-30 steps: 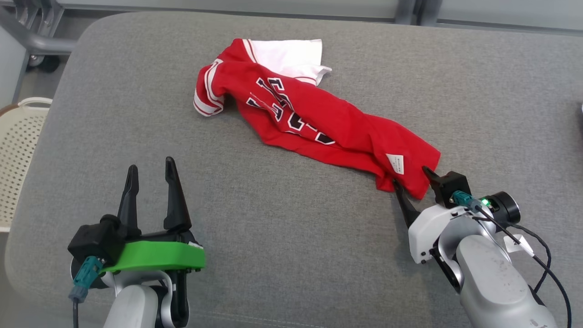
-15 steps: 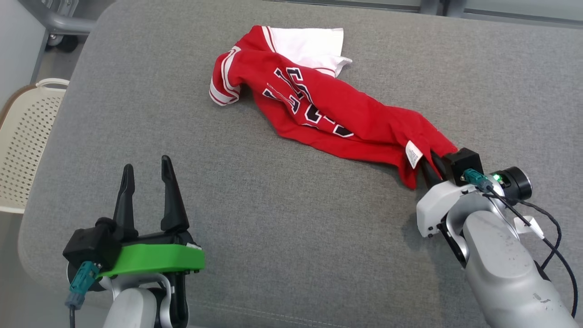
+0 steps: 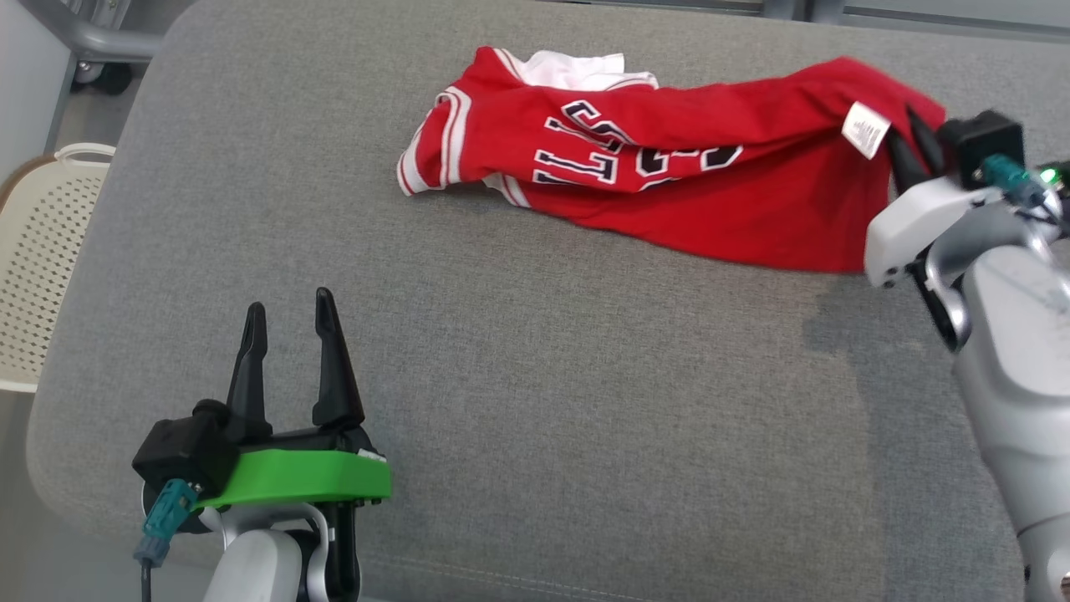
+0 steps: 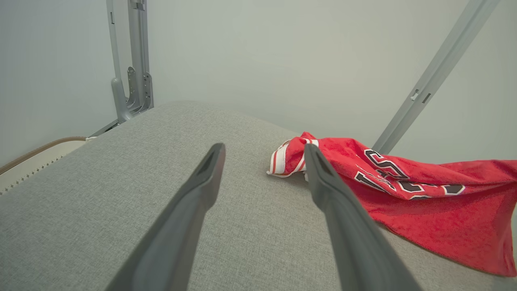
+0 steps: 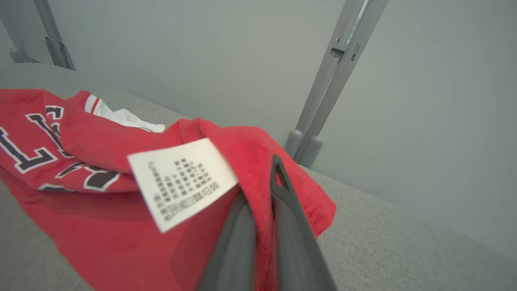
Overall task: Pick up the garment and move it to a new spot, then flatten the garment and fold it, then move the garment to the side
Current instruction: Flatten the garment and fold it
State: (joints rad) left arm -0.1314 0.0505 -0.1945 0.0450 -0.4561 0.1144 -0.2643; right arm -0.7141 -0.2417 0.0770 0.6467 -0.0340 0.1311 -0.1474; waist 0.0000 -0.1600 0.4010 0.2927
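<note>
Right gripper (image 3: 901,125): shut tight on the hem corner of the red garment (image 3: 669,201), just beside the white care label (image 3: 865,130). One second earlier: open, astride that same corner, low on the near right of the grey padded surface (image 3: 535,435). Now: raised and carried toward the far right edge, with red cloth pinched between both fingers in the right wrist view.

Garment: no longer a diagonal crumple. Drawn out into a long band along the far side, held end lifted clear, striped sleeve end (image 3: 426,159) resting on the surface at far centre. White inner panel (image 3: 577,71) mostly tucked behind the red.

Left gripper (image 3: 288,301): fingers apart, empty, near left, well apart from the garment. Unchanged, apart from a shift of the head camera.

Meaning for the task: grasp made, pick-up and relocation under way. Flattening, folding and moving aside not yet begun. Expect drag at the sleeve end while resting on the surface. Lift higher, or bring in the left gripper there, before spreading. Watch for slip, given a single thin corner in the grip.
</note>
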